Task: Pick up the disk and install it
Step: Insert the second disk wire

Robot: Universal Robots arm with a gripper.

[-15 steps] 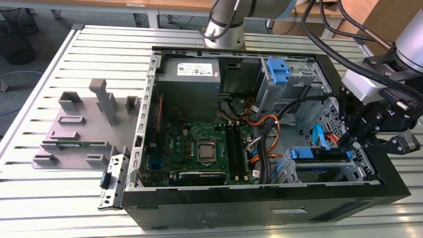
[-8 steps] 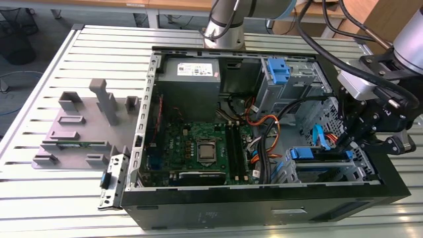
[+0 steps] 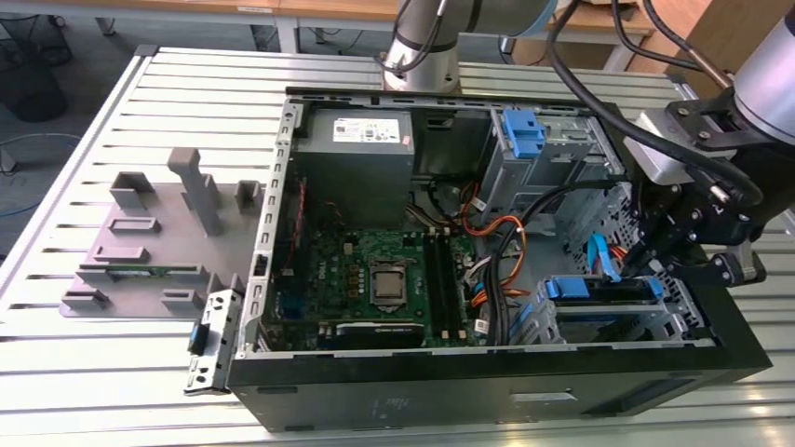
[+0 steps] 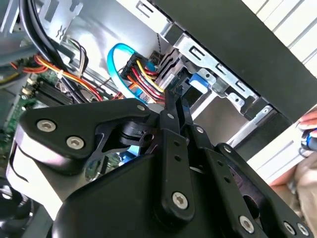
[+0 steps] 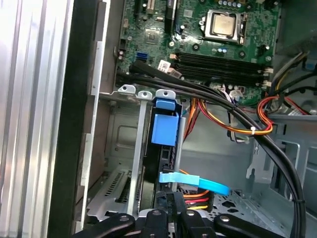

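The disk (image 3: 604, 291) sits in its blue carrier inside the drive cage at the near corner of the open computer case, on the exterior view's right. In the first wrist view the disk (image 5: 164, 128) stands edge-on in the cage slot, blue tab up. My gripper (image 3: 643, 268) hangs just above the cage's back end. Both wrist views show its fingers (image 4: 171, 106) pressed together, the tips at the black plug with red and yellow wires (image 4: 148, 74) behind the disk. I cannot tell whether the tips touch the plug. A blue flat cable (image 5: 198, 181) runs across there.
The case holds a motherboard (image 3: 379, 279), a grey power-supply box (image 3: 360, 135) and an upper cage with a lone blue bracket (image 3: 522, 130). Black cable bundles (image 5: 237, 119) cross above the cage. A grey fixture (image 3: 149, 242) lies on the slotted table. A hand (image 4: 308, 133) is beyond the case.
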